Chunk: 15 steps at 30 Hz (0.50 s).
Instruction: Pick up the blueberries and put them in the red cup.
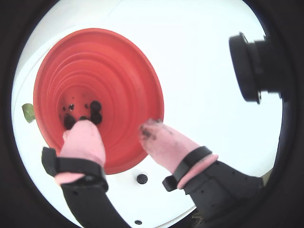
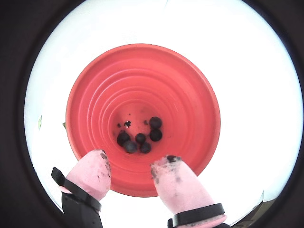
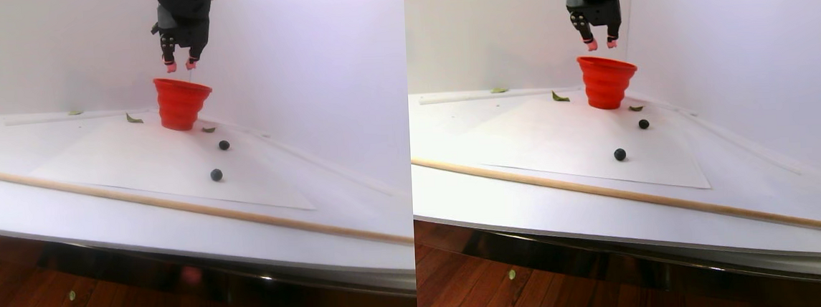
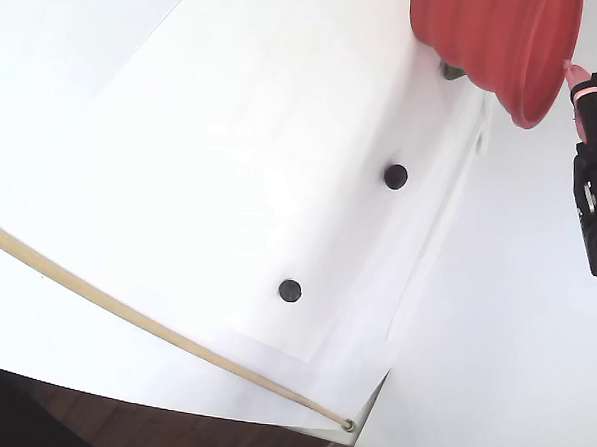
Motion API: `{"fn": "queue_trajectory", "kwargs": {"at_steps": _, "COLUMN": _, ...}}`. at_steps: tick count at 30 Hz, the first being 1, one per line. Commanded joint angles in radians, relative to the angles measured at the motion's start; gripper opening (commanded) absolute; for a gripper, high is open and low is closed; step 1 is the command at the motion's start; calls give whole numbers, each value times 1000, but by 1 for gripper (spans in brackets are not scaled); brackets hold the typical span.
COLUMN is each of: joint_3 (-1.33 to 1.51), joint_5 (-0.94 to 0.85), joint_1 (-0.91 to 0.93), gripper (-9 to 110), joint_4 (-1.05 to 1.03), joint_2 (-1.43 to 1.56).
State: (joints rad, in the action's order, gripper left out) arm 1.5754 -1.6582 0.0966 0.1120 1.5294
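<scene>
The red cup stands at the back of the white paper, near the wall. Both wrist views look straight down into the red cup, where several blueberries lie on the bottom. My gripper hangs just above the cup's rim, open, with nothing between its pink fingertips. In the stereo pair view the gripper is a short way over the cup. Two more blueberries lie on the paper in front of the cup, one nearer it and one farther out.
A thin wooden rod runs across the table in front of the paper. Small green leaves lie beside the cup. A white wall rises close behind it. A black camera on the arm shows in a wrist view.
</scene>
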Motion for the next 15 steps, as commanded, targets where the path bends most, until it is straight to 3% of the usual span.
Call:
{"fn": "queue_trajectory", "kwargs": {"at_steps": 1, "joint_3": -55, "joint_5": -6, "joint_1": 46, "gripper": 17, "joint_4": 26, "joint_2": 100}}
{"fn": "queue_trajectory", "kwargs": {"at_steps": 15, "joint_3": 55, "joint_5": 11, "joint_1": 52, "gripper": 16, "joint_4": -9, "joint_2": 244}}
